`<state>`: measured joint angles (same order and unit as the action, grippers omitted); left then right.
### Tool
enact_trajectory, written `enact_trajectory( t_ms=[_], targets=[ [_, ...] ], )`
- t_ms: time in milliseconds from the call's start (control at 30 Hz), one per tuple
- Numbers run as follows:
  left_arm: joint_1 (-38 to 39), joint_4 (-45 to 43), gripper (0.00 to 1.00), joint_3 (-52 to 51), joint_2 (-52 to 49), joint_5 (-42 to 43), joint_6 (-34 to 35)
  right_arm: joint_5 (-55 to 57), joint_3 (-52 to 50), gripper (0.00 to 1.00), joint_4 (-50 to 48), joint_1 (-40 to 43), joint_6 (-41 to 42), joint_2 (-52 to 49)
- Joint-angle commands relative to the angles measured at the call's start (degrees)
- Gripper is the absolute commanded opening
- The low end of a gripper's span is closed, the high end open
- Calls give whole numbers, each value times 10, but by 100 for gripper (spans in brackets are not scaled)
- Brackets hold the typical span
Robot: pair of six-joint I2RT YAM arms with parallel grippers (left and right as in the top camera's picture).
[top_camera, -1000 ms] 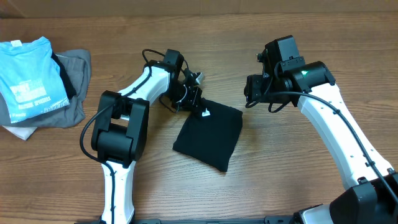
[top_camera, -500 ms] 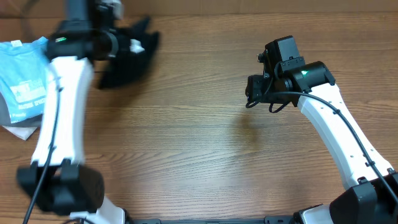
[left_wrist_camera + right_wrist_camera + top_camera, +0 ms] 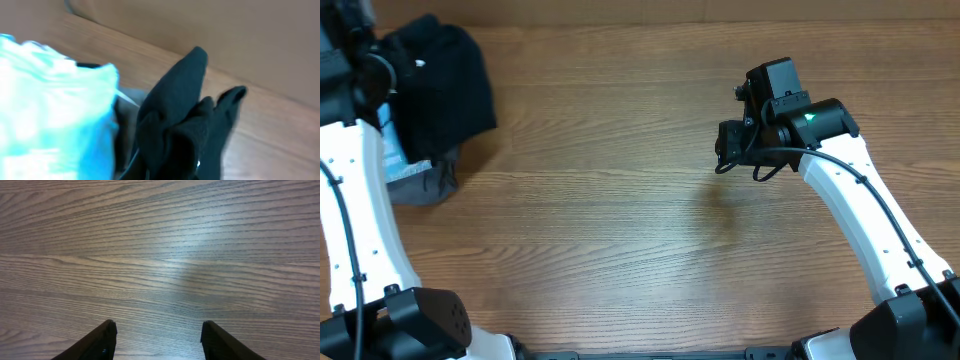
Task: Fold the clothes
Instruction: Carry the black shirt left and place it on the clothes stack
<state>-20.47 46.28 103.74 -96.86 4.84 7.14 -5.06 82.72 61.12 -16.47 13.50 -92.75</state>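
My left gripper is at the far left back corner, shut on a folded black garment. It holds the garment over the pile of folded clothes. In the left wrist view the black garment hangs bunched and hides the fingers. The pile's light blue shirt lies just to its left. In the overhead view only a strip of the blue shirt and the grey garment under it show. My right gripper is open and empty above bare wood, its fingers about half open.
The wooden table runs across the view, with a tan wall behind its back edge. The pile sits at the table's left edge.
My left arm swung the black garment from the table's middle to the far left, over the pile. The right arm has not moved.
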Motion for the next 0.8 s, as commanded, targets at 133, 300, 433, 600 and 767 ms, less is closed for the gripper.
enact_trajectory(
  t_ms=[133, 300, 433, 600, 767],
  targets=[
    [-67, -34, 13, 7, 3, -12, 6, 9, 6, 59, -1, 5, 2, 1],
    [-90, -36, 13, 7, -22, -12, 6, 10, 6, 58, -1, 5, 2, 1],
    [-107, -51, 13, 7, -48, -12, 6, 10, 6, 59, -1, 5, 2, 1],
    [-129, -85, 14, 7, -86, -13, 6, 10, 6, 59, -1, 5, 2, 1],
    [-162, -132, 22, 7, -123, -26, 26, 10, 6, 58, -1, 5, 2, 1]
  ],
)
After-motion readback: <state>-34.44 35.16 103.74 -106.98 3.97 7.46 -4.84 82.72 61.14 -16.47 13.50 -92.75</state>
